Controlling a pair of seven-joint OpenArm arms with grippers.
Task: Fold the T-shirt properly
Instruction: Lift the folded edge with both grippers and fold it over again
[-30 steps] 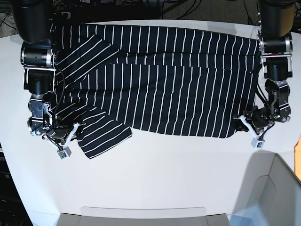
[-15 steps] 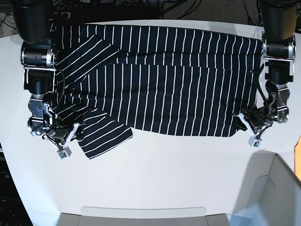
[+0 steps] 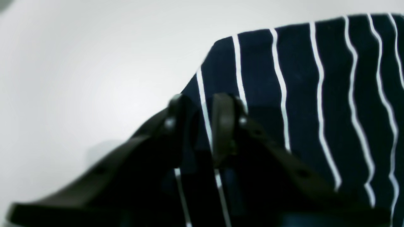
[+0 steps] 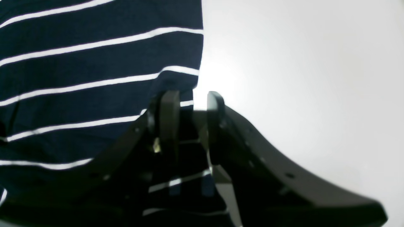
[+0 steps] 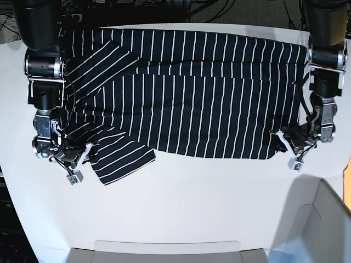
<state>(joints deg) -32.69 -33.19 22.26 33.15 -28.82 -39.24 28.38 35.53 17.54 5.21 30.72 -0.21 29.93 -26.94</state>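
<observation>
The T-shirt [image 5: 186, 93], dark navy with thin white stripes, lies spread sideways on the white table [image 5: 192, 197]. One sleeve [image 5: 118, 156] sticks out at the lower left. My left gripper [image 5: 284, 141] is at the shirt's lower right hem corner. In the left wrist view [image 3: 200, 105] its fingers [image 3: 223, 110] are slightly open over the striped cloth [image 3: 300, 78]. My right gripper [image 5: 88, 152] is at the sleeve's edge. In the right wrist view [image 4: 189, 104] it is slightly open at the cloth edge [image 4: 94, 63].
A grey box [image 5: 329, 224] stands at the lower right corner. A grey tray edge [image 5: 164, 249] runs along the front. Cables [image 5: 164, 11] lie behind the table. Both arm columns [image 5: 44, 60] [image 5: 324, 60] stand over the shirt's ends.
My left gripper has shifted slightly inward, toward the shirt, still at the hem corner. The right gripper and the sleeve have stayed in place.
</observation>
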